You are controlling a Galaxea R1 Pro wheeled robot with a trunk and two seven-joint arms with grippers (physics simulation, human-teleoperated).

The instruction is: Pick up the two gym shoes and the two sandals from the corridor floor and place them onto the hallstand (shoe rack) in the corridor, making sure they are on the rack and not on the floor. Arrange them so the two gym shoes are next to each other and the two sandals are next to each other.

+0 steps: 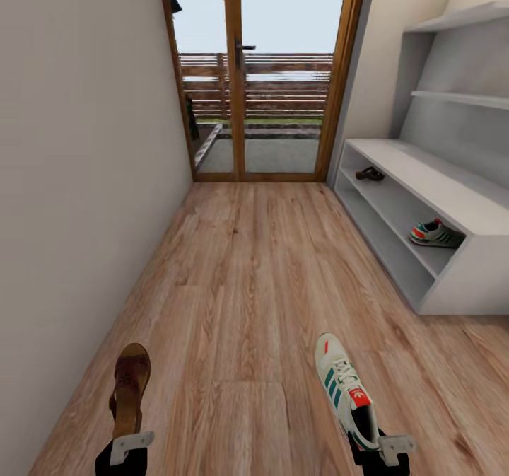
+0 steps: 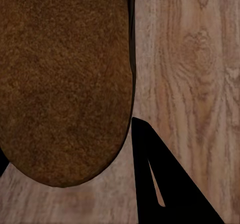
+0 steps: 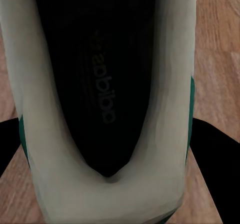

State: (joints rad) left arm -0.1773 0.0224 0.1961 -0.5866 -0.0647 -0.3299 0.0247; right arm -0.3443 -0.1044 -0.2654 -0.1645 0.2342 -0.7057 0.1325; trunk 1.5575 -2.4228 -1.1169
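My left gripper (image 1: 131,446) is shut on the heel end of a brown sandal (image 1: 129,385), held low at the left; its rough brown sole (image 2: 65,79) faces the left wrist camera, with a dark finger (image 2: 160,179) beside it. My right gripper (image 1: 382,450) is shut on the heel of a white gym shoe (image 1: 344,385) with green stripes and a red tab; its dark opening (image 3: 102,84) sits between both fingers (image 3: 212,146). The pale grey hallstand (image 1: 424,172) stands at the right. The shelf just under its top board holds the other sandal (image 1: 369,174) at the far end and the other gym shoe (image 1: 435,234) nearer.
Wood-grain corridor floor (image 1: 247,278) runs ahead to a glazed wooden door (image 1: 240,73). A plain wall (image 1: 78,179) closes the left side. Two grey wall shelves (image 1: 459,59) hang above the hallstand.
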